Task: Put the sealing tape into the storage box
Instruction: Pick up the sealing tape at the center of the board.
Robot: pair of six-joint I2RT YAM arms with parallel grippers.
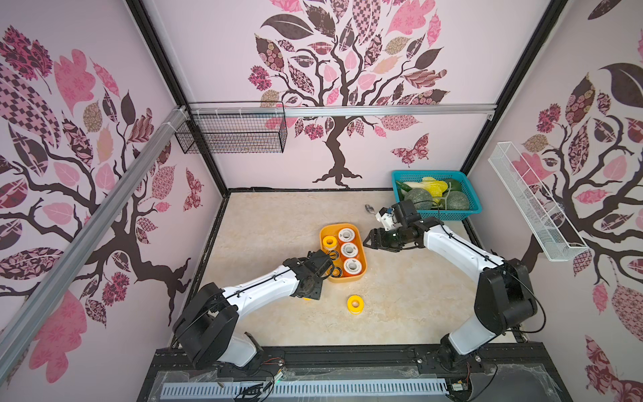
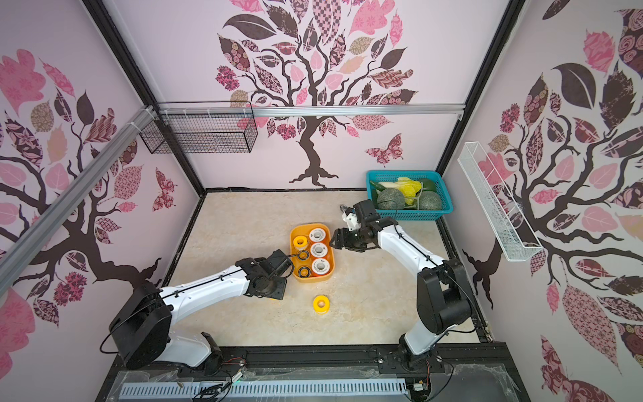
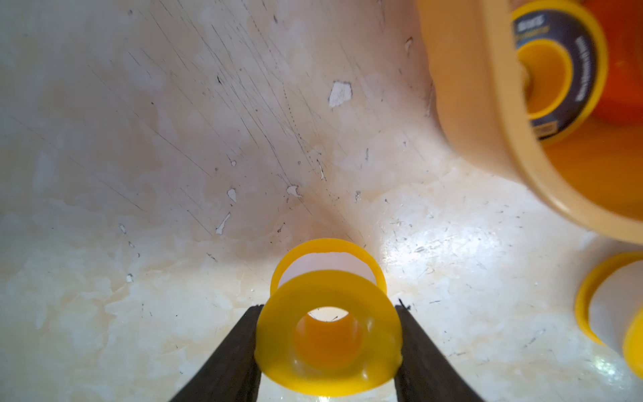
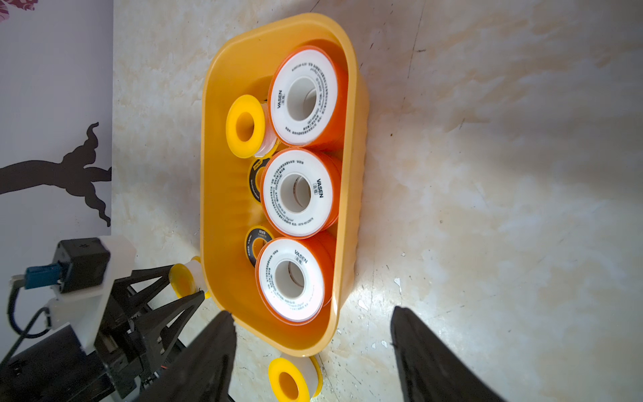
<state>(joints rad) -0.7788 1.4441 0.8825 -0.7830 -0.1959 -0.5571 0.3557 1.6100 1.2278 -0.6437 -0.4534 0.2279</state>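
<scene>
box: yellow-orange tub, mid-table, upright, 6 tape rolls inside.
in box: 3 orange-white rolls in a row along 1 long wall; 1 yellow roll + 2 black rolls along the other wall.
L gripper: fingers pressed vs both sides of a held yellow roll, closed on it; just outside the box, by its front-left corner. Lifted or resting on table: can't tell.
R gripper: jaws spread wide, nothing in them; hovers beside box's right side, apart from it.
loose roll: yellow, flat on table near box's front end, not touching.
basket: teal, back-right corner, veg inside.
</scene>
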